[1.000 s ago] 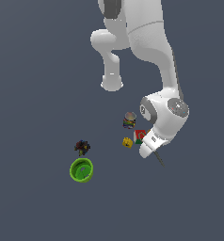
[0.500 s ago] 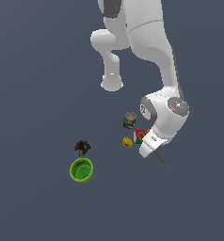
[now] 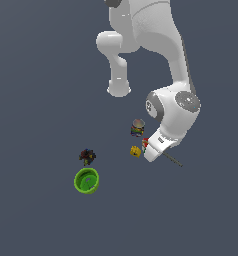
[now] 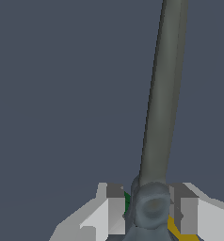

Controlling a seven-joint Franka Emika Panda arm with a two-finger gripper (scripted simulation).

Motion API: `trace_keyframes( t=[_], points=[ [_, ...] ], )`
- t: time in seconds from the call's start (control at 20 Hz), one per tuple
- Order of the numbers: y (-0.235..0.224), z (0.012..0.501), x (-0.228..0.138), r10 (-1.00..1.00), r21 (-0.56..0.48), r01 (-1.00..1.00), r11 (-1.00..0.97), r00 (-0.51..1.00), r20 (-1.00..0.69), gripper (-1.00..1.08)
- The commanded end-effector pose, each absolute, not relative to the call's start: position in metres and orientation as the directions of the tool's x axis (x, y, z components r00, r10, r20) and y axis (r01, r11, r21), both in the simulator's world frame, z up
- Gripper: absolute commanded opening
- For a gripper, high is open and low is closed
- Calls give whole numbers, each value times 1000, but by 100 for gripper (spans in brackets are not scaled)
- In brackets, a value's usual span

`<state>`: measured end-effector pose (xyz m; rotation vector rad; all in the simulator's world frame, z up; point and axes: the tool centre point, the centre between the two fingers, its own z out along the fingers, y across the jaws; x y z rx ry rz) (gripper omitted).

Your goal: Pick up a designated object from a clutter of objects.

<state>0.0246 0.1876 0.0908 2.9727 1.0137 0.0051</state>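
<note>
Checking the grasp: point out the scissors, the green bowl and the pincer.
scissors [image 4: 163, 94]: wrist view, on the long grey blades.
green bowl [image 3: 77, 181]: exterior view, on its rim.
pincer [image 4: 150, 207]: wrist view, midway between the fingertips, at the scissors' pivot.

Exterior view: arm base [image 3: 119, 90] toward the top; arm bends down to the exterior view's right, wrist over the right-hand cluster.

Right-hand cluster: little can [image 3: 137, 128] nearest the base. Yellow block [image 3: 135, 151] just below it in the frame. Puzzle cube [image 3: 145, 143] a sliver between block and wrist, mostly hidden. Scissors [image 3: 173, 160] blade juts from under the wrist toward the exterior view's right.

Left-hand pair, well apart from that cluster: spiky lump [image 3: 87, 156], with the bowl [image 3: 86, 180] just below it in the frame.

Wrist view: scissors blade runs away from the gripper [image 4: 153, 207], pivot between the fingers [image 4: 115, 208].
</note>
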Motion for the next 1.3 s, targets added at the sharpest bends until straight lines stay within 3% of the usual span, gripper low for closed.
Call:
trace_keyframes(
  t=[0.0,1.25],
  points=[
    [179,109,23,611,3,611,-792,792,4,-100],
    [61,360,-1,612,-2,612,-791,791,2,-100]
  ],
)
